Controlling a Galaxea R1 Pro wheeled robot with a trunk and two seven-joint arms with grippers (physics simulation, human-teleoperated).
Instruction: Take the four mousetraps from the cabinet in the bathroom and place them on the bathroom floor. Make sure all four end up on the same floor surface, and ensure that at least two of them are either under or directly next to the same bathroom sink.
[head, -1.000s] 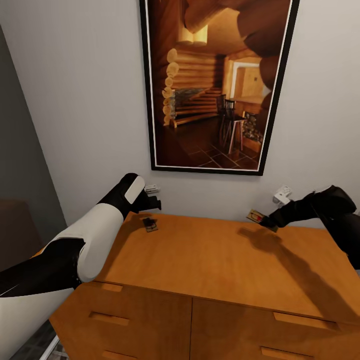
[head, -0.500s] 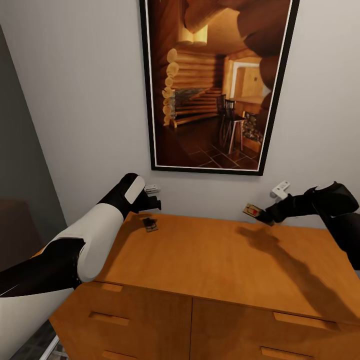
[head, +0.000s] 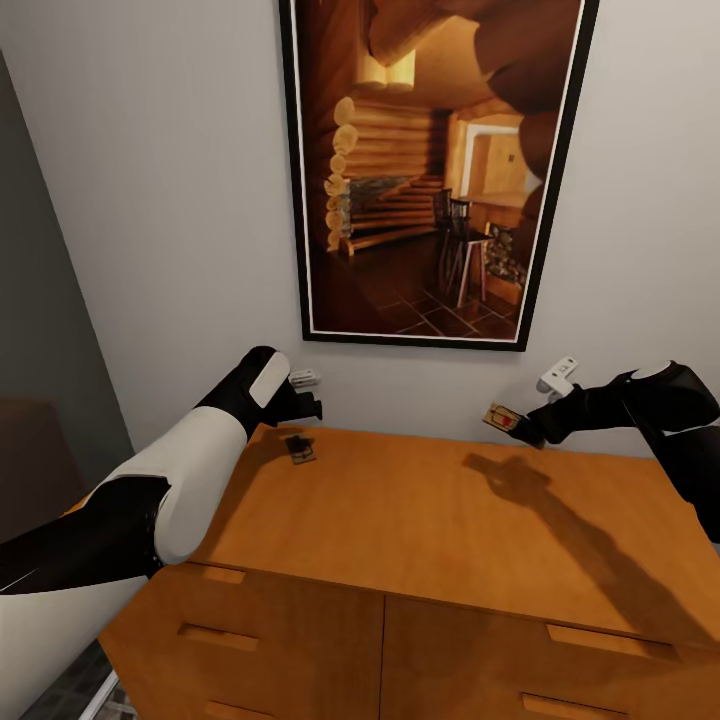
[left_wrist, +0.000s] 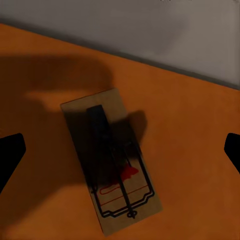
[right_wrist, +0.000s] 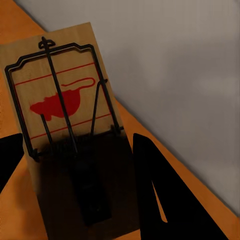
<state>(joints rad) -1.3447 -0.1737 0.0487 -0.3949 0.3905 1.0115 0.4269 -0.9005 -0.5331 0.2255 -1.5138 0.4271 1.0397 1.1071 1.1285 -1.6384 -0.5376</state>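
Right gripper (head: 524, 427) pinches one mousetrap (head: 501, 418), lifted clear above the cabinet (head: 430, 520) top near the wall. Left gripper (head: 305, 405) hangs spread wide over a second mousetrap (head: 298, 448) lying flat there. Framed picture (head: 435, 165) hangs behind.

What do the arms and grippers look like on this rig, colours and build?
Left arm: glossy white rounded shell sections with black joints, ending in a black wrist and left gripper. Right arm: black, tapering to a slim black right gripper. Fingers are plain black wedges. No visible cables or markings.
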